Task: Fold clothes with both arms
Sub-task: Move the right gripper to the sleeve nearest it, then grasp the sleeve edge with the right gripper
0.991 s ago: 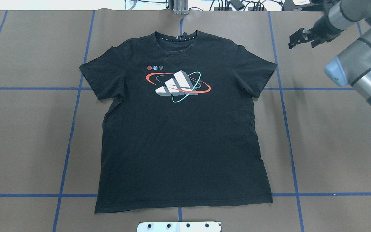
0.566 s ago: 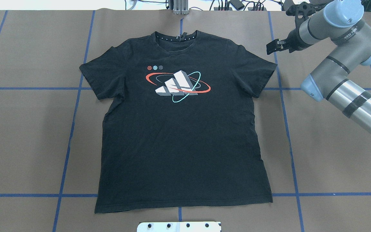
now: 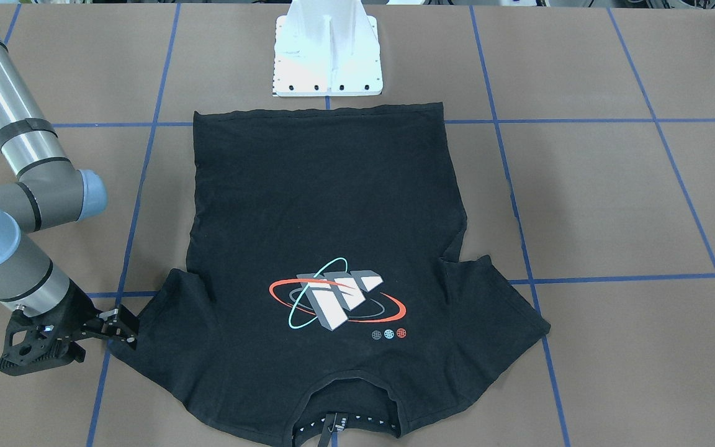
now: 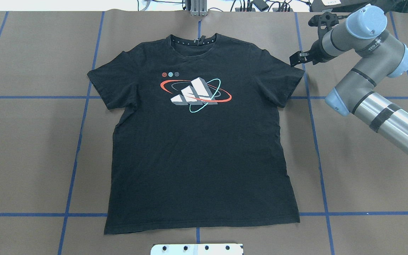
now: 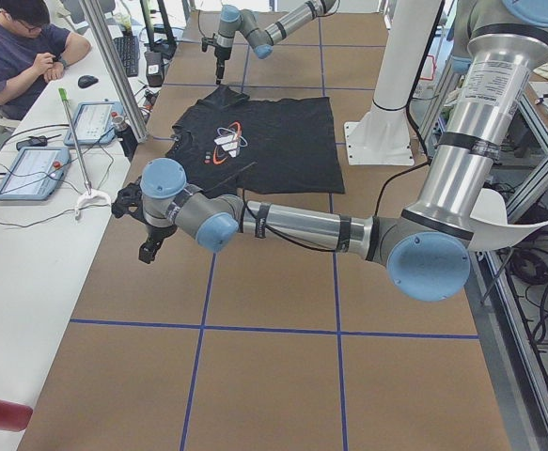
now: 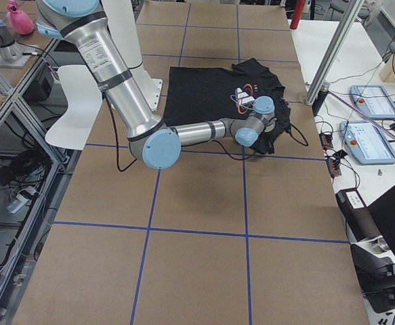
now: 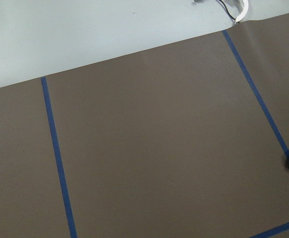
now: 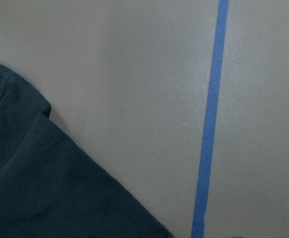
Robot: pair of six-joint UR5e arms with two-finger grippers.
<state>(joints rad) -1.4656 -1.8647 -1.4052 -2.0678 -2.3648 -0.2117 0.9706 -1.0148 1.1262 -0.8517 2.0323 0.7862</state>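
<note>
overhead: high, forward-down | front: faces it, steep | sides: ends of brown taped table [image 4: 30, 159] | wrists: close | shared: black short-sleeved T-shirt [image 4: 197, 159]

From my remote desk I count one shirt [image 4: 197, 148] on the tabletop [image 4: 30, 159] and one pedestal [image 3: 328, 56] at its robot-side edge. There are two arms, the left arm [image 5: 302, 227] and the right arm [image 4: 377, 106], and two grippers, the left gripper [image 5: 149, 249] and the right gripper [image 3: 123, 328]. Beyond the far edge, one person [image 5: 20, 47] sits by two tablets [image 5: 29, 171] [image 5: 100, 122].

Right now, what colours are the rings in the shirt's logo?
Red, teal and grey; the logo shows best overhead.
</note>
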